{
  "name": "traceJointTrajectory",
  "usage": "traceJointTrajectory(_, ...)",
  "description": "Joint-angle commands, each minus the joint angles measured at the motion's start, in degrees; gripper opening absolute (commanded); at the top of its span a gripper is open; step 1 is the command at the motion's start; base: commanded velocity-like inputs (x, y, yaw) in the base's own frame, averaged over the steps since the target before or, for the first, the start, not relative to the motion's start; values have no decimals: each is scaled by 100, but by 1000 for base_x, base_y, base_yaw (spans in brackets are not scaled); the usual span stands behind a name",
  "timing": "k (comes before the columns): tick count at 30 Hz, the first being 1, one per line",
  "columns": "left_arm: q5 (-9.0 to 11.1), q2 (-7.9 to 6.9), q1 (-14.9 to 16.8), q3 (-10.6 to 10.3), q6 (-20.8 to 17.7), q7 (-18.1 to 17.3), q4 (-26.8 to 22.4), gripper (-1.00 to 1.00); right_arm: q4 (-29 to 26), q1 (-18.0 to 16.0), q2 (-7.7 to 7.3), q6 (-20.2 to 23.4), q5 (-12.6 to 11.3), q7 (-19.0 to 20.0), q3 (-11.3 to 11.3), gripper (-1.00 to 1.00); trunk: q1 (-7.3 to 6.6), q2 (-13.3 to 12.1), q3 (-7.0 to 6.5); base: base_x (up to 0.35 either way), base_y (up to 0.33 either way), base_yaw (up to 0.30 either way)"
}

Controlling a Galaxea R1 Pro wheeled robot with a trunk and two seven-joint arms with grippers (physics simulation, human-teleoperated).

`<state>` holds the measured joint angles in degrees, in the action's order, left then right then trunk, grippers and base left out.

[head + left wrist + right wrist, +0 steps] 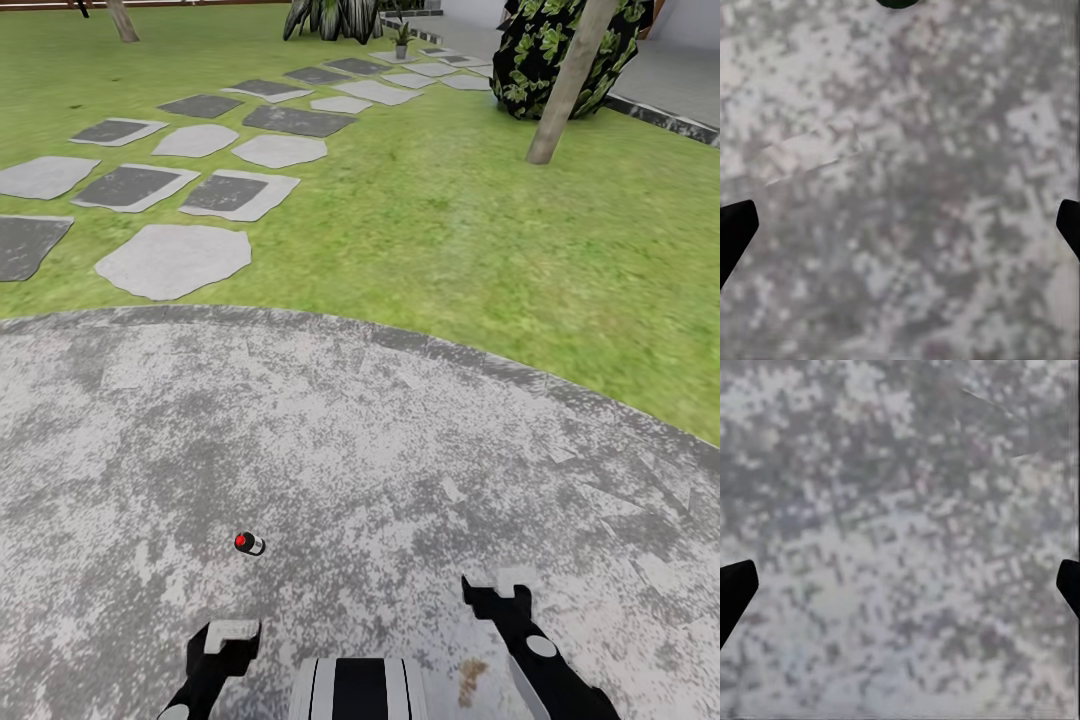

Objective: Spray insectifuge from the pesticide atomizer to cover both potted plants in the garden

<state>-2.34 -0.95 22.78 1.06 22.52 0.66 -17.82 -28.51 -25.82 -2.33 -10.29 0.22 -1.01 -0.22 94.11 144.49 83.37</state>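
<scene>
Patio (pixel 400 470) paving lies under both arms. Left end effector (pixel 225 640) and right end effector (pixel 495 590) hang low over it, each with fingers spread wide and holding nothing. A small atomizer (pixel 248 543) with a red cap lies on the patio just ahead of the left one. Far off across the lawn (pixel 450 230), one potted plant (pixel 401 38) stands by the stepping stones (pixel 170 260).

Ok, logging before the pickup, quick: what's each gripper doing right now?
Left gripper: open, holding nothing, above the mottled grey paved patio.
Right gripper: open, holding nothing, above the same paving.
</scene>
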Motion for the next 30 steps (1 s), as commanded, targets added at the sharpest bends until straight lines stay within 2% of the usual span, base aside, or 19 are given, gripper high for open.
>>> traceJointTrajectory(1, -34, -5, 25, 10, 27, 5, 2, 100, -2, -2, -33, -22, -1, -3, 6, 100, -1, 1, 3, 0, 0, 0)
traceJointTrajectory(9, -65, 22, 84, -1, 33, 10, -225, 100, -51, -2, -65, -47, -4, 13, 22, 100, -1, 1, 3, 0, 0, 0)
traceJointTrajectory(14, -89, 33, 92, -3, 55, 12, -316, 100, -44, -2, -69, -418, 3, 14, 29, 100, -1, 1, 3, 0, 0, 0)
traceJointTrajectory(17, -91, 43, 95, -1, 51, 13, -545, 100, -41, -2, -73, -545, 4, 14, 30, 100, -1, 1, 3, 0, 0, 0)
traceJointTrajectory(24, -93, 60, 95, 7, 45, 39, -814, 100, -43, -2, -74, -579, 4, 14, 23, 100, -1, 1, 3, 14, 0, 0)
traceJointTrajectory(30, -78, 62, 95, 14, 58, 68, -866, 100, -51, -2, -81, -580, -1, 14, 22, 100, -1, 1, 3, 156, 0, 0)
